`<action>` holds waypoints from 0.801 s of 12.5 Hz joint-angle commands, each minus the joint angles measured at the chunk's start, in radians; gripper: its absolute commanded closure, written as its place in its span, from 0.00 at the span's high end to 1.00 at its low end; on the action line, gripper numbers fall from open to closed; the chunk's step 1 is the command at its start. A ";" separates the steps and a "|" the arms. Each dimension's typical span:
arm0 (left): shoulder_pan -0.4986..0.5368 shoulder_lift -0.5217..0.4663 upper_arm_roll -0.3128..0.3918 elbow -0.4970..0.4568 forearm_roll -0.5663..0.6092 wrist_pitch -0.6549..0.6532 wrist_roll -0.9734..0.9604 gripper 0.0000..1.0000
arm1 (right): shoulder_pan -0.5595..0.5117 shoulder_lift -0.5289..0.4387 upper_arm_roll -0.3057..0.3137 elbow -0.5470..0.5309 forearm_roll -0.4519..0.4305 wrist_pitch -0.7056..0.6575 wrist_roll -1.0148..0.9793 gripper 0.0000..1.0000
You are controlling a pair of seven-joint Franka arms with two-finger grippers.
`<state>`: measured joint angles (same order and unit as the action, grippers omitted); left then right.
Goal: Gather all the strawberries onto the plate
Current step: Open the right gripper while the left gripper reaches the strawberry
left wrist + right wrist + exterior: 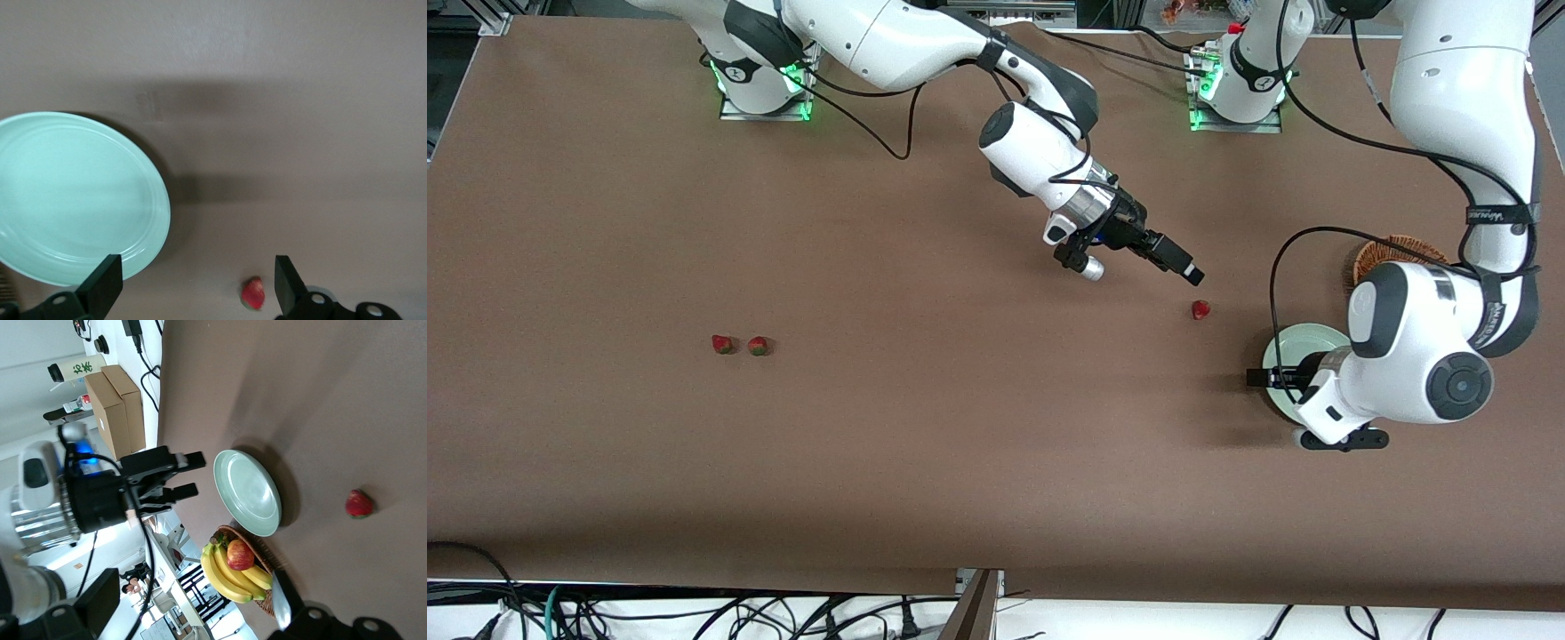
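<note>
Left arm covers most of the plate (1303,342) and wicker basket (1383,253) near the table's left-arm edge. Left gripper (1270,378) mostly under the wrist. Basket fruit hidden in front view.

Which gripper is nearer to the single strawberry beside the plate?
Right. The right gripper hangs open high above the table, to the side of the strawberry; the left gripper, also open, is moving at the plate's edge, farther away.

High front view, 2 wrist views, shared plate (1303,342).
</note>
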<state>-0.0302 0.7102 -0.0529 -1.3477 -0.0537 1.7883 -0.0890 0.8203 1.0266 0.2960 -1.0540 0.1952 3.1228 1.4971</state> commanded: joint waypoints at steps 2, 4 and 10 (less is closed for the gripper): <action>-0.046 0.017 0.007 -0.079 -0.020 -0.012 -0.005 1.00 | -0.021 0.004 -0.006 0.019 -0.029 -0.001 -0.020 1.00; -0.051 0.025 0.005 -0.114 -0.026 -0.018 -0.003 1.00 | -0.052 0.006 -0.002 0.017 -0.129 -0.006 -0.113 1.00; -0.086 0.018 0.005 -0.157 -0.078 -0.078 -0.008 1.00 | -0.160 -0.017 0.008 -0.063 -0.244 -0.148 -0.624 1.00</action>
<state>-0.0947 0.7524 -0.0560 -1.4898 -0.1099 1.7295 -0.0930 0.6956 1.0442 0.2835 -1.1030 -0.0249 3.0659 0.9846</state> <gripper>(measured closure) 0.000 0.000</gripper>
